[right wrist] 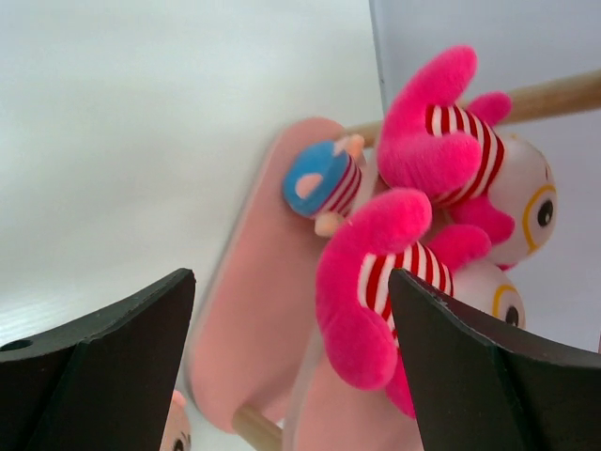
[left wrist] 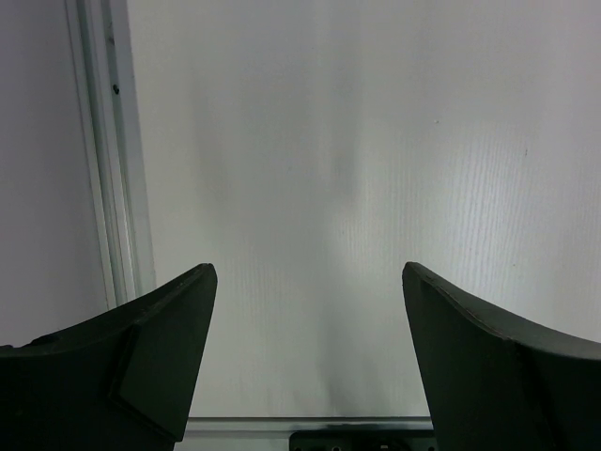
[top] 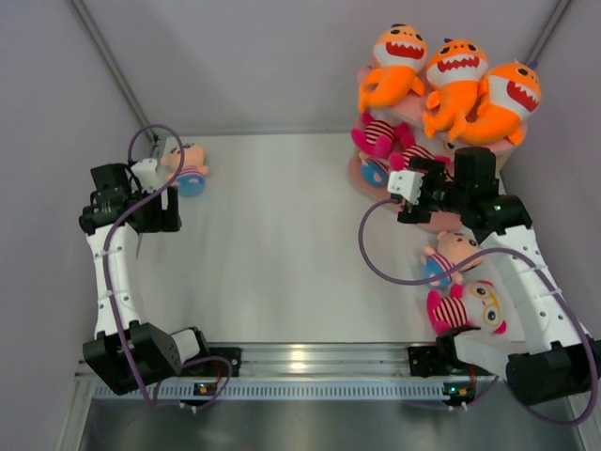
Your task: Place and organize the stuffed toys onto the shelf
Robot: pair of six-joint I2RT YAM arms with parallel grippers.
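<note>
Six of the stuffed toys look shelved: three orange sharks (top: 457, 70) on the top board of the shelf (right wrist: 252, 319), with two striped dolls (right wrist: 451, 150) on the middle board and a small blue doll (right wrist: 324, 183) on the bottom board. Three are left on the bench (top: 282, 244): a far blue doll (top: 188, 167) just beside the left gripper (left wrist: 307, 282), and a near blue doll (top: 446, 254) and a loose striped doll (top: 470, 308) by the right arm. The left gripper and the right gripper (right wrist: 291, 282) both have their jaws wide apart, holding nothing. Only the right wrist view shows the lower boards plainly, and only the top view shows the sharks and all the toys on the bench.
</note>
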